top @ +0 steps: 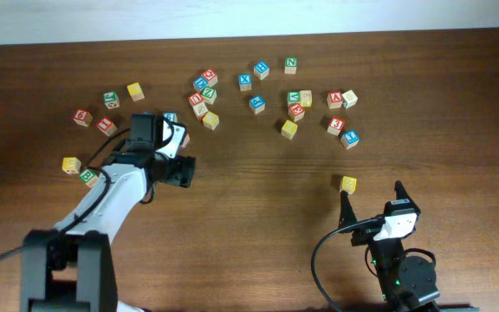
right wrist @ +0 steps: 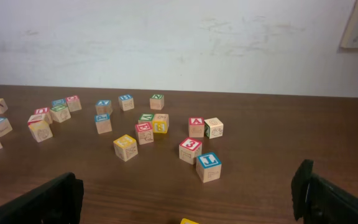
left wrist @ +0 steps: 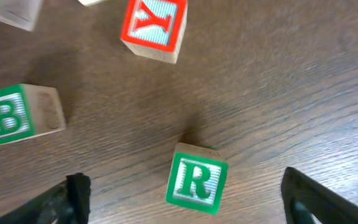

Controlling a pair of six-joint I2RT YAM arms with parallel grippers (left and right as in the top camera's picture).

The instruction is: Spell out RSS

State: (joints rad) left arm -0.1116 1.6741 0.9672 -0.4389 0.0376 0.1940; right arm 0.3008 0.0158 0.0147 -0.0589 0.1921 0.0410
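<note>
A green R block (left wrist: 196, 179) lies on the wood table between the wide-open fingers of my left gripper (left wrist: 185, 200), untouched by either. In the overhead view the left gripper (top: 156, 146) hangs over the left part of the table and hides the R block. My right gripper (top: 372, 198) is open and empty near the front right, and its open fingers also show in the right wrist view (right wrist: 188, 199). A yellow block (top: 348, 184) lies just ahead of it, and only its top edge shows in the right wrist view (right wrist: 190, 221). I cannot make out an S block.
A green B block (left wrist: 17, 115) and a red Y block (left wrist: 154, 28) lie near the R. Several letter blocks are scattered across the back, among them a blue L (right wrist: 207, 165) and a red 3 (right wrist: 190, 149). A white wall stands behind the table.
</note>
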